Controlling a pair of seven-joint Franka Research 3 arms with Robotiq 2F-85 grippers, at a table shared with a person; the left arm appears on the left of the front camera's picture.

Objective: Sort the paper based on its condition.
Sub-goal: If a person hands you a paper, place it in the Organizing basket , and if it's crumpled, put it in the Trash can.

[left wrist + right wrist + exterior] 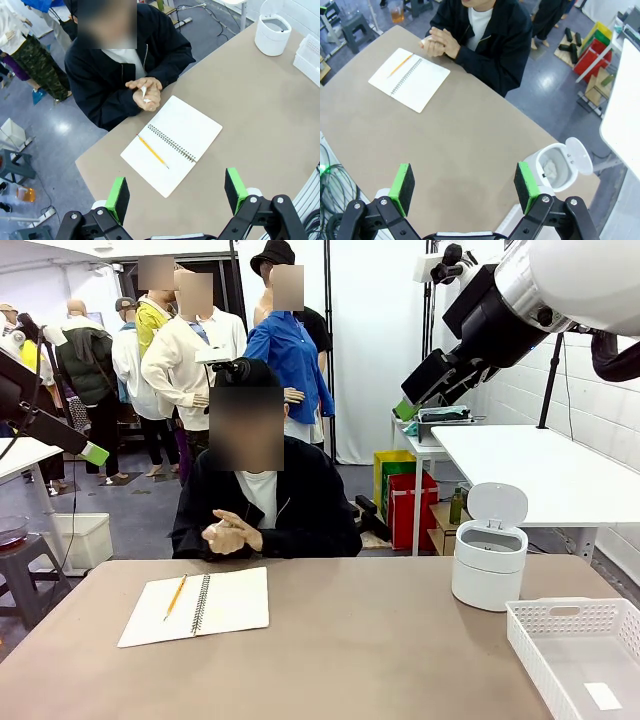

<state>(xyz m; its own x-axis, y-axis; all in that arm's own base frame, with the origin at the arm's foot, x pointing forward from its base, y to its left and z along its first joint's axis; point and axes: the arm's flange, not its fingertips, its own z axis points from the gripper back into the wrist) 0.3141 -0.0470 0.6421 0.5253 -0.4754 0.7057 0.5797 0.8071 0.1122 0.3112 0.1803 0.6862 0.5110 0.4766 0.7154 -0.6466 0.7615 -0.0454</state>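
Waiting with left pincer (177, 192) and right pincer (465, 185) both released and empty, paper (144, 91) held between person's hands (152, 90) far ahead past the spiral notebook (192, 127); next move probably needs taking it once offered.

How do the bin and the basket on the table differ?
The bin is round and smooth-walled, with a raised flip lid; the basket is rectangular, perforated and lidless. The bin stands farther across the table, while the basket sits at the near right corner. Both are white.
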